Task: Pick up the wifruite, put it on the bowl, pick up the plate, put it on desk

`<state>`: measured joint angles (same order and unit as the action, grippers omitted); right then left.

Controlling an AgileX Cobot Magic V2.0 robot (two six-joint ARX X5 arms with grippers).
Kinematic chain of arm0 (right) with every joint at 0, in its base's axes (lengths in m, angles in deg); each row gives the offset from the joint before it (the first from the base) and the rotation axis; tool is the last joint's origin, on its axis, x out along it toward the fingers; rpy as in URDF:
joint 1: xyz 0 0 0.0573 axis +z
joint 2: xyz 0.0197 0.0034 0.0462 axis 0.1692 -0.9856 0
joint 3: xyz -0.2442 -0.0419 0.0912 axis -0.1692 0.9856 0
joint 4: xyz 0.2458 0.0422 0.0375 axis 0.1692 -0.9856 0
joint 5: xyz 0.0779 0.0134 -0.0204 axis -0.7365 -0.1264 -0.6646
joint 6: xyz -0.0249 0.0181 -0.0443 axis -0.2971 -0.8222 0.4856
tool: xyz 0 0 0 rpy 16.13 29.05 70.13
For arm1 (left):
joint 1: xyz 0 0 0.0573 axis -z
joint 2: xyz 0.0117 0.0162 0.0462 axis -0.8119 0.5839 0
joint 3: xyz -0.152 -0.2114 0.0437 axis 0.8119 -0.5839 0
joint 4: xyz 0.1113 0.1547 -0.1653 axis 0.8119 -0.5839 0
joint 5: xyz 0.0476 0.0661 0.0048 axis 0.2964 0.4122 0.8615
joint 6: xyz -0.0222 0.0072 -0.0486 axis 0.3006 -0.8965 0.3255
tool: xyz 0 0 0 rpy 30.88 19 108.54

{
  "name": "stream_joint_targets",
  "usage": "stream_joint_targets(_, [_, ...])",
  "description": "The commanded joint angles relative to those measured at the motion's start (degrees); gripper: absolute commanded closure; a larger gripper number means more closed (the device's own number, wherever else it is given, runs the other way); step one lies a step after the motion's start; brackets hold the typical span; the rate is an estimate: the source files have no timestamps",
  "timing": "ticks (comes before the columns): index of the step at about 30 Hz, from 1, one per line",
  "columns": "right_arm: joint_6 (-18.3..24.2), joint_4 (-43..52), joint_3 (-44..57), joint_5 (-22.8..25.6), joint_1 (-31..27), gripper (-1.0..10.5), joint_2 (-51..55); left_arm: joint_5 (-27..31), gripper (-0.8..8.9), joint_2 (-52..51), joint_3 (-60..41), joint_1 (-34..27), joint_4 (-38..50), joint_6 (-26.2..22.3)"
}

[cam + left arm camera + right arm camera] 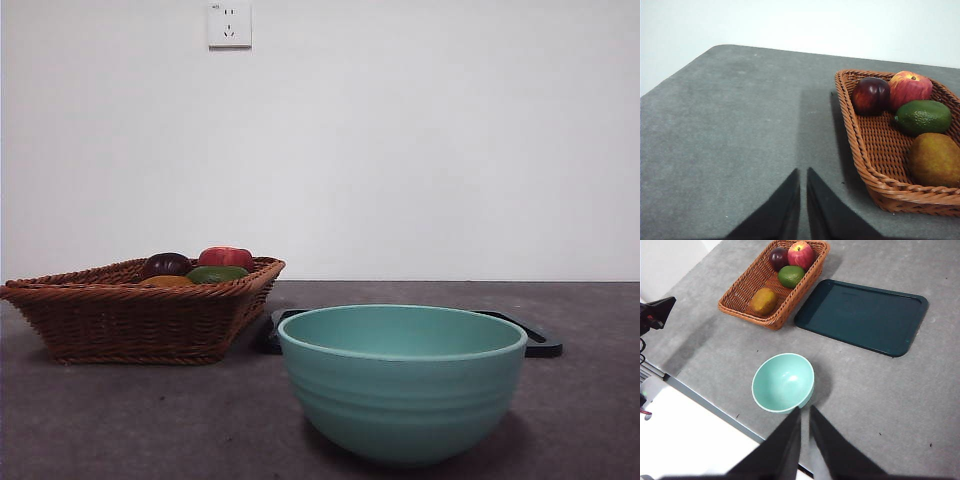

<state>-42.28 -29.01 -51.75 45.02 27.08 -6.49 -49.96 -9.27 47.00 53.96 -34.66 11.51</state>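
Here, in the front view, the mint-green bowl (402, 383) stands near and large on the desk (120, 420), empty, with a dark tray (538, 341) lying flat just behind it. To one side sits a wicker basket (130, 318); the wifruite (166, 282) peeps over its rim beside a green fruit (217, 273), a dark purple fruit (166, 264) and a red fruit (226, 257). No arm shows in this view.

In the left wrist view, the left gripper (803, 175) hangs over bare tabletop just beside the basket, its jaws almost pressed together and gripping nothing. The wifruite lies at the basket's near end, next to the green fruit.

In the right wrist view, the right gripper (805, 412) hovers high above the table near the bowl's edge, jaws nearly touching and holding nothing. The wifruite rests in the basket, well apart from the bowl, and the tray lies just beside the basket.
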Motion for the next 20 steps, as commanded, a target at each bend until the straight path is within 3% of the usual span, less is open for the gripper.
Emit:
stream_joint_targets(1, [-0.1, 0.6, -0.9, 0.0, 0.5, 9.2, -0.1, 0.1, 7.94, -0.1, -1.2, -0.1, -0.3, -1.0])
stream_joint_targets(13, [-0.1, 1.0, -0.6, 0.4, -0.5, 9.2, -0.1, 0.1, 7.94, -0.1, -1.2, -0.1, -0.3, -1.0])
stream_joint_targets(17, [5.9, 5.2, 2.1, 0.0, -7.3, 9.2, 0.0, 0.1, 7.94, -0.1, -1.2, -0.1, -0.3, -1.0])
stream_joint_targets(20, [9.7, 19.3, 10.3, -0.1, -15.8, 9.2, 2.3, 0.1, 7.94, -0.1, -1.2, -0.1, -0.3, -1.0])
